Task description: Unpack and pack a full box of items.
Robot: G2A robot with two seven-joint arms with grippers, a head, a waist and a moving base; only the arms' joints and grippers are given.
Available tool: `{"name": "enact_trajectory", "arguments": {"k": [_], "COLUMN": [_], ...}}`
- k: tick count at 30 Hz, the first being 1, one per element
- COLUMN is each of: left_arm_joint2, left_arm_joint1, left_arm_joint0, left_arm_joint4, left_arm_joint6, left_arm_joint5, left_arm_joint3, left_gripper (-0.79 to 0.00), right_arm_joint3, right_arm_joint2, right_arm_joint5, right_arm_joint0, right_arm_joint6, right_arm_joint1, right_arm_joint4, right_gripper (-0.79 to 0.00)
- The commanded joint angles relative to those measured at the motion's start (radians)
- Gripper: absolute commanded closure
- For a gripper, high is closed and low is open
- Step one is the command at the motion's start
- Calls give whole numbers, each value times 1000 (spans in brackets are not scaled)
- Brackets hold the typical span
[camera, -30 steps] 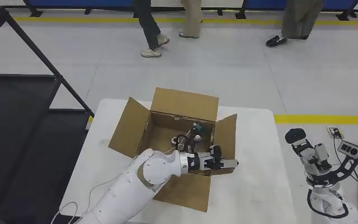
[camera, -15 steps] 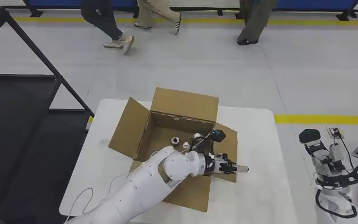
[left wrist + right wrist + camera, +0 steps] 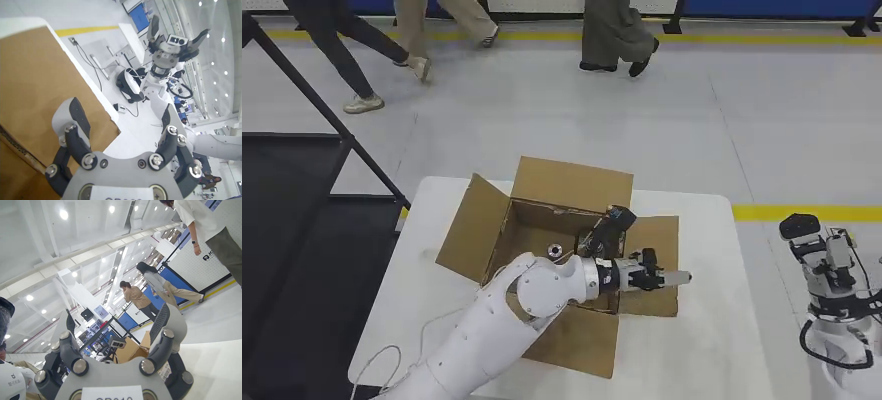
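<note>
- The table (image 3: 432, 290) is white, and its bare top runs out ahead of the left gripper, on the right-hand side of the box.
- The cardboard box (image 3: 572, 185) stands open on the table with all four flaps folded outward. Its cavity lies just behind the left gripper, under that arm's wrist and forearm.
- A small round silvery item (image 3: 555, 251) lies on the box floor, back along the arm from the left gripper and close to the forearm. What it is cannot be told.
- The left gripper (image 3: 674, 278) hovers over the outer edge of the box's right-hand flap, pointing away from the cavity toward the table's right side.
- In the left wrist view, the left gripper (image 3: 122, 106) has its fingers (image 3: 79, 115) spread wide with nothing between them. The brown flap (image 3: 37, 75) lies under one finger, and the table edge and floor lie beyond the other.
- The right gripper (image 3: 817, 238) is off the table's right edge, well apart from the box and from the left gripper.
- The left wrist view shows the right gripper (image 3: 175, 36) raised with its fingers splayed and nothing in them.
- In its own view, the right gripper (image 3: 117, 311) is spread the same way and holds nothing. It points up and across the hall, with the box (image 3: 130, 349) low and far beyond its fingers.
</note>
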Motion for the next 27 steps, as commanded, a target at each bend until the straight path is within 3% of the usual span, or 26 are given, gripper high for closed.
{"name": "enact_trajectory", "arguments": {"k": [1, 5, 9, 13, 17, 19, 27], "left_arm_joint2": [-113, -337, -573, -786, -975, -1013, -1013], "left_arm_joint1": [35, 92, 133, 155, 166, 169, 169], "left_arm_joint0": [87, 287, 490, 675, 833, 881, 881], "left_arm_joint4": [19, 48, 57, 21, -71, -108, -108], "left_arm_joint6": [-4, -20, -39, -24, -11, -32, -32], "left_arm_joint5": [2, 11, 5, -23, -79, -99, -99], "left_arm_joint3": [-131, -380, -572, -682, -712, -716, -716], "left_gripper": [-785, -785, -785, -785, -785, -785, -785], "right_arm_joint3": [-35, -117, -187, -219, -200, -198, -198], "right_arm_joint2": [-9, -59, -156, -290, -436, -443, -443], "right_arm_joint5": [10, 21, 71, 146, 218, 226, 226], "right_arm_joint0": [11, 30, 70, 133, 204, 211, 211], "right_arm_joint6": [-1, 26, 42, 39, -3, -12, -12], "right_arm_joint1": [1, 2, -1, -9, -24, -26, -26], "right_arm_joint4": [-45, -179, -392, -642, -800, -807, -807], "right_gripper": [-785, -785, -785, -785, -785, -785, -785]}}
